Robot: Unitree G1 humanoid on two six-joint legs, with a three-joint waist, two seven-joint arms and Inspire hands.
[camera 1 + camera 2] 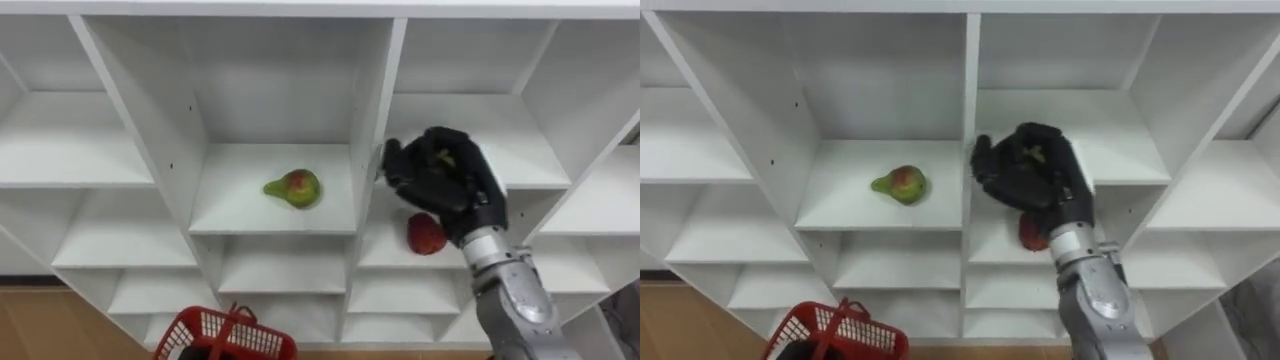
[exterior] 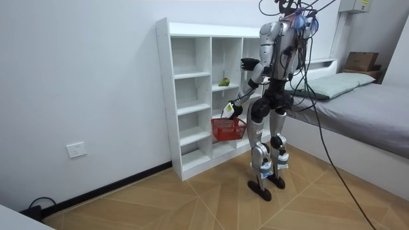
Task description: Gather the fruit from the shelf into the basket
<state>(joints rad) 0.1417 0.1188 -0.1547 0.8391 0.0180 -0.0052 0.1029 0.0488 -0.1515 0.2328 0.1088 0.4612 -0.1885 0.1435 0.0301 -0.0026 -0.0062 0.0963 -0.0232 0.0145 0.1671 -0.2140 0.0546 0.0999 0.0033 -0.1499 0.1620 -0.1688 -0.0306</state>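
Closet [image 1: 372, 120]: white, open-fronted, split into square compartments by shelves and upright dividers.
Pear [image 1: 293, 188]: green with a red blush, lying on its side on the shelf of the middle compartment, near the front edge.
Pear's long axis: runs left to right across the shelf. The narrow stem end points to the robot's left and the broad end to its right, towards the divider.
Red fruit [image 1: 425, 235]: round, so no long axis can be read. It sits in the column to the right of the pear's, one shelf lower, just under the right hand's wrist.
Right hand [image 1: 445, 185]: raised in front of the divider between those two columns, thumb side towards the camera. The fingers are curled round a greenish-yellow thing [image 1: 443, 156], too hidden to say what it is.
Basket [image 1: 225, 335]: red plastic, low and left of the pear's column, its handle up.
Left hand [image 2: 230, 110]: held low at the basket's handle, with the basket hanging beneath it. It is closed on the handle.
Robot: stands upright on the wooden floor [image 2: 192, 198], close to and facing the closet, with a bed [image 2: 358, 96] behind it.
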